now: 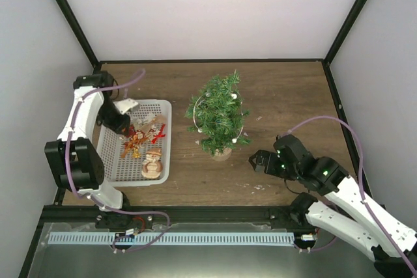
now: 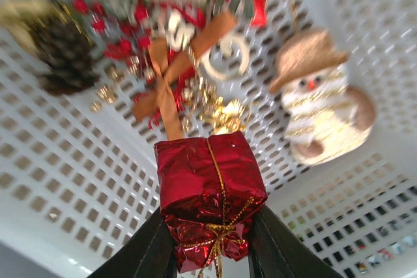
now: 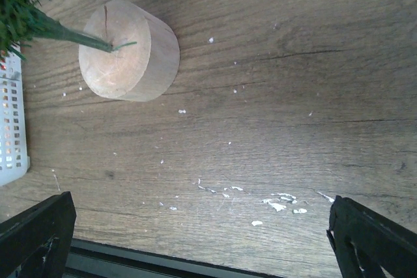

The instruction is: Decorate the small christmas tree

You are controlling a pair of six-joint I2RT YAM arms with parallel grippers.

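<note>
Wooden tabletop (image 1: 287,96) flecked white, white walls (image 1: 208,11); left claw (image 2: 212,252) clamps red foil gift (image 2: 208,187); right claw (image 3: 199,236) spread wide.

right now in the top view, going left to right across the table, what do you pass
white basket -> small christmas tree -> right gripper

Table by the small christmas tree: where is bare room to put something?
Free: tabletop between the small christmas tree and the back wall; tabletop right of it, beyond the open right pincer. Narrow: strip between tree and white basket. Crowded: basket's far half, where the left pincer holds a red gift ornament.
</note>
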